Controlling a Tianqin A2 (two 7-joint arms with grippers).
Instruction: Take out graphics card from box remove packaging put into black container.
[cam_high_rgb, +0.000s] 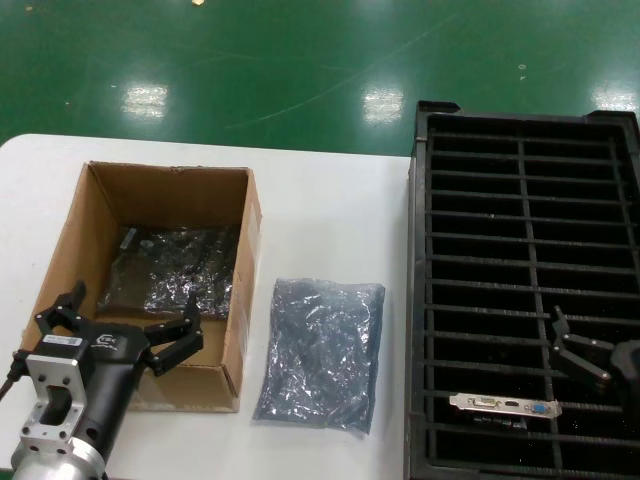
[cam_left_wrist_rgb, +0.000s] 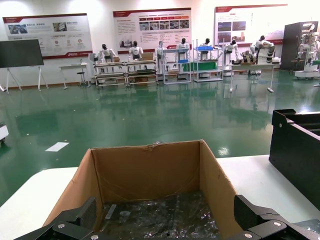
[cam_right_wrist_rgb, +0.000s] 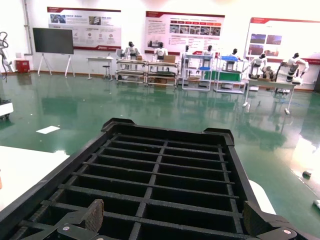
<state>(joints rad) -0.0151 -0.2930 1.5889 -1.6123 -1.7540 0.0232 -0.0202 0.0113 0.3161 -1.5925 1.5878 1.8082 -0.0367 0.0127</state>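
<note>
Left gripper (cam_high_rgb: 118, 330) hangs wide open at the box (cam_high_rgb: 100, 215) rim, 1 bagged graphics card (cam_high_rgb: 170, 270) just ahead inside. Crinkly bag could slip. Right gripper (cam_high_rgb: 580, 350), open too, sits just behind 1 card (cam_high_rgb: 503, 405) already slotted in the black container (cam_high_rgb: 420, 300).

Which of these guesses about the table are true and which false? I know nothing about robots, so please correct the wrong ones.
1. The brown cardboard box is empty. False: a shiny dark plastic bag lies in it.
2. A circuit board with a silver bracket and blue port sits in the black slotted plastic crate. True.
3. The left gripper holds a bag. False: it is open at the box's near edge, holding nothing.
4. A crinkly grey plastic bag lies on the white table between box and crate. True.
5. The right gripper is over the box. False: it is open over the crate.
</note>
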